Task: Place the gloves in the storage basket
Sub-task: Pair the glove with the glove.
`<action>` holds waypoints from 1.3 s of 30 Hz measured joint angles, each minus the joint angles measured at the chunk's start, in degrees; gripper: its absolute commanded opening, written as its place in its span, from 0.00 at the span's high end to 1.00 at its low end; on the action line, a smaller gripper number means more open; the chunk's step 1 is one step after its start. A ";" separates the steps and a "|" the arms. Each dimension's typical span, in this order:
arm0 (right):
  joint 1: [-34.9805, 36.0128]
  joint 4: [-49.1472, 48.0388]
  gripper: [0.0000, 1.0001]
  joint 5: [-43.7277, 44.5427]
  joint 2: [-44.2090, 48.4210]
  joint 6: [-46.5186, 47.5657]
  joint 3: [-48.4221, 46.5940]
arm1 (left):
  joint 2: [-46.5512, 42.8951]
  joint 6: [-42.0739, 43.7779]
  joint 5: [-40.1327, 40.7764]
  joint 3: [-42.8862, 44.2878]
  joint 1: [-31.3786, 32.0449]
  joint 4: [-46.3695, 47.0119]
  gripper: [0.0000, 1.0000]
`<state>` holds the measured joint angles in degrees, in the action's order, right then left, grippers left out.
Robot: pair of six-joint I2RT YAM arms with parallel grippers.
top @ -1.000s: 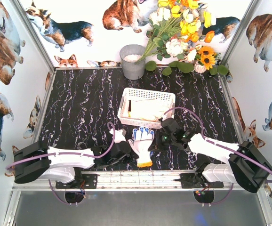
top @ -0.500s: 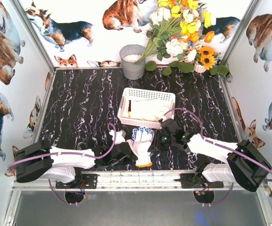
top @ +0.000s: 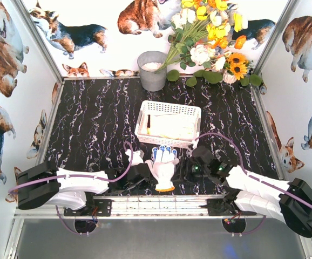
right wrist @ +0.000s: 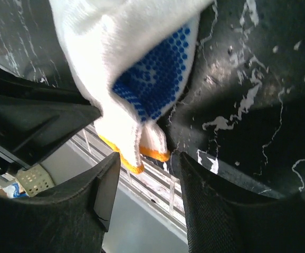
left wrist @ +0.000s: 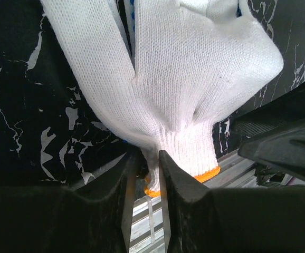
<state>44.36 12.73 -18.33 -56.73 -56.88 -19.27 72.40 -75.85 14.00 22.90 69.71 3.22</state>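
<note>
Observed from above: one white rectangular plastic basket with lattice sides [top: 169,106] stands mid-worktop, its near right corner close to my right gripper; several cream-white knitted gloves [top: 169,125] lie inside it. A further cream-white knitted glove with blue dots and an orange cuff edge [top: 163,168] lies flat on the black marbled worktop [top: 91,118], between the basket's near wall and the metal rail at the near edge, fingers toward the basket and cuff toward the rail. Whether it is one glove or two laid together I cannot tell. A white knitted piece [top: 136,156] lies just beside it on my left; whether this is a separate glove I cannot tell. My left fingers [top: 145,174] sit low at the glove's left side. In the left wrist view they stand a narrow gap apart [left wrist: 148,155] with a corner of the ribbed cuff [left wrist: 192,153] between them; whether they bear on the fabric I cannot tell. My right fingers [top: 187,166] sit low at the glove's right side. In the right wrist view they are spread [right wrist: 148,158] with nothing between them, and the orange cuff edge [right wrist: 123,158] lies just ahead of the gap. A grey round metal bucket [top: 152,70] and a bunch of flowers [top: 210,38] stand at the far edge.
</note>
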 measured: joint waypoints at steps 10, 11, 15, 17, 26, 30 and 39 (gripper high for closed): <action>3.82 -2.58 0.66 0.24 0.15 -3.67 1.55 | 0.00 0.74 -0.33 0.02 0.09 0.02 0.91; 3.96 -2.73 0.66 0.37 0.15 -3.78 1.55 | 0.00 0.83 -0.35 0.02 0.09 0.02 0.92; 3.98 -3.32 0.69 0.44 -0.02 -4.37 1.55 | 0.00 0.98 -0.48 0.02 0.20 0.02 0.94; 3.98 -4.13 0.71 0.44 -0.59 -4.61 1.55 | 0.00 1.03 -0.48 0.02 0.24 0.02 0.96; 4.61 -7.54 0.77 0.20 -5.70 -4.76 1.55 | 0.02 1.07 -0.50 0.02 0.46 0.02 0.96; 5.01 -8.98 0.83 -0.07 -7.28 -4.81 1.53 | 0.02 1.05 -0.50 0.02 0.50 0.02 0.97; 5.44 -11.26 1.00 -0.83 -10.93 -5.11 0.96 | 0.00 1.09 -0.24 0.02 0.59 -0.04 1.00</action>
<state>49.80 1.48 -19.16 -67.66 -62.00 -18.31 72.40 -74.76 13.76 22.92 70.30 3.18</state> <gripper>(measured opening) 0.014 0.005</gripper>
